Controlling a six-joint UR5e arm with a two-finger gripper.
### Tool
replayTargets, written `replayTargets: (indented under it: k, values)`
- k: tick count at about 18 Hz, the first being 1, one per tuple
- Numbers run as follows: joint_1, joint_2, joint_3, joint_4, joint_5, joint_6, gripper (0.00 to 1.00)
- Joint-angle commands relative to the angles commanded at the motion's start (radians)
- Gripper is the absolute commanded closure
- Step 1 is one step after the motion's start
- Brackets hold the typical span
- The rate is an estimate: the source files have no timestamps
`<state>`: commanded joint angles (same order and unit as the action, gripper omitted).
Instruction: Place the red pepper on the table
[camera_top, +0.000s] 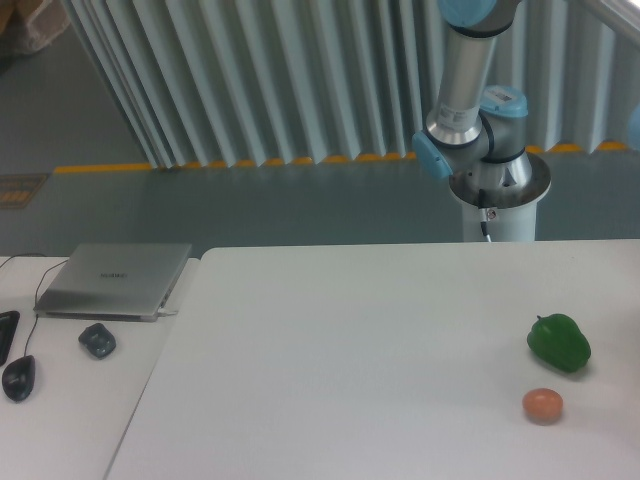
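White table (350, 350), green pepper (559, 343) beside orange fruit (542, 405), red pepper and end effector both out of view

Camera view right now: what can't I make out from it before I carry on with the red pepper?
- Gripper: out of the camera view, past the right edge; only the arm's base and lower links show, so open or shut is unknown.
- Red pepper: nowhere in view; only the green pepper and the orange-pink fruit lie on the table.
- Table: its right and front parts are cut off by the frame.
- Dark objects at the far left: too small and partly cropped to identify.
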<state>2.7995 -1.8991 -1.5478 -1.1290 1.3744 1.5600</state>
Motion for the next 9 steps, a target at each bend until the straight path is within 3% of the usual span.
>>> replayTargets:
  k: [9]
  values:
    - [0.049, -0.046, 0.032, 0.002, 0.058, 0.126, 0.0]
